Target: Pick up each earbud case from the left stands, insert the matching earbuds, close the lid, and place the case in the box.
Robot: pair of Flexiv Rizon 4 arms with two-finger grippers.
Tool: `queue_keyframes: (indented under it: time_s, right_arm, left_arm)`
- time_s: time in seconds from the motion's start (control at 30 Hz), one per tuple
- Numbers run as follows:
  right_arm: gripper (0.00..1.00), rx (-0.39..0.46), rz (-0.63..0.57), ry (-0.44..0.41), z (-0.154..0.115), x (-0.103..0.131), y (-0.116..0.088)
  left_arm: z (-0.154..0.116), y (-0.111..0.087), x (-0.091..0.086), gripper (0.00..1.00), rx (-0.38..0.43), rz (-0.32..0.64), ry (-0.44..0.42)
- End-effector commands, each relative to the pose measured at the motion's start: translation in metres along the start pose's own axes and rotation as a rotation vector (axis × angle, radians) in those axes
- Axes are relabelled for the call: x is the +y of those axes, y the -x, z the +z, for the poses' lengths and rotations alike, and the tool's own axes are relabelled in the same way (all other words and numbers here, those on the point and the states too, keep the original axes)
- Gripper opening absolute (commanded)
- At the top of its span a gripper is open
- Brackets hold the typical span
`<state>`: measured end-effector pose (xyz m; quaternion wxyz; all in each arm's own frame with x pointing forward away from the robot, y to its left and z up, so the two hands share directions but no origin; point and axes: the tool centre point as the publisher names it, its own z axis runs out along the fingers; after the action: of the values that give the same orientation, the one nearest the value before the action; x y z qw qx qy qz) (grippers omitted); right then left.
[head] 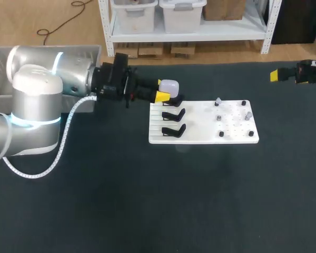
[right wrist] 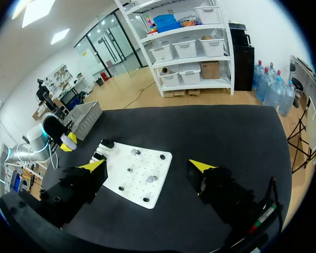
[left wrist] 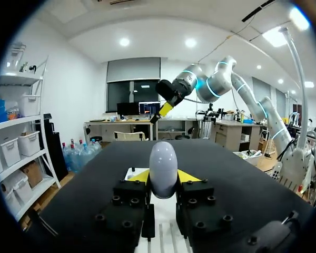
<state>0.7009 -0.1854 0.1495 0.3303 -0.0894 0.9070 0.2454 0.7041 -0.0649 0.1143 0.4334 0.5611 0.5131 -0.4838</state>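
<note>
My left gripper is shut on a pale, egg-shaped earbud case, held upright between the yellow fingertips. In the left wrist view the case stands between them. It is over the rearmost black stand; I cannot tell whether it still rests there. Two more black stands on the white board are empty. Small earbuds sit on pegs on the board's right half. My right gripper is open, far right of the board and above the table; its fingertips stand wide apart.
A grey bin stands at the table's far left, behind my left arm; in the right wrist view the bin is beyond the board. Dark mat covers the table in front of the board.
</note>
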Motion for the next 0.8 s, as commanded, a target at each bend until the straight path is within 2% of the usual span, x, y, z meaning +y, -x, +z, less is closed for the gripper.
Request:
queue_keyframes:
  time_s: [0.03,0.67,0.73,0.8]
  right_arm:
    - [1.0,0.0,0.0,-0.001,0.0,0.0,0.0]
    - [1.0,0.0,0.0,-0.001,0.0,0.0,0.0]
    - [1.0,0.0,0.0,-0.001,0.0,0.0,0.0]
    - [1.0,0.0,0.0,-0.001,0.0,0.0,0.0]
  left_arm:
    - [-0.01,0.008,-0.008,0.0,-0.011,-0.002,0.01]
    - [-0.01,0.008,-0.008,0.0,-0.011,-0.002,0.01]
    - [-0.004,0.007,-0.011,0.0,-0.022,-0.007,0.017]
    - [0.003,0.007,-0.013,0.0,0.004,0.004,0.025]
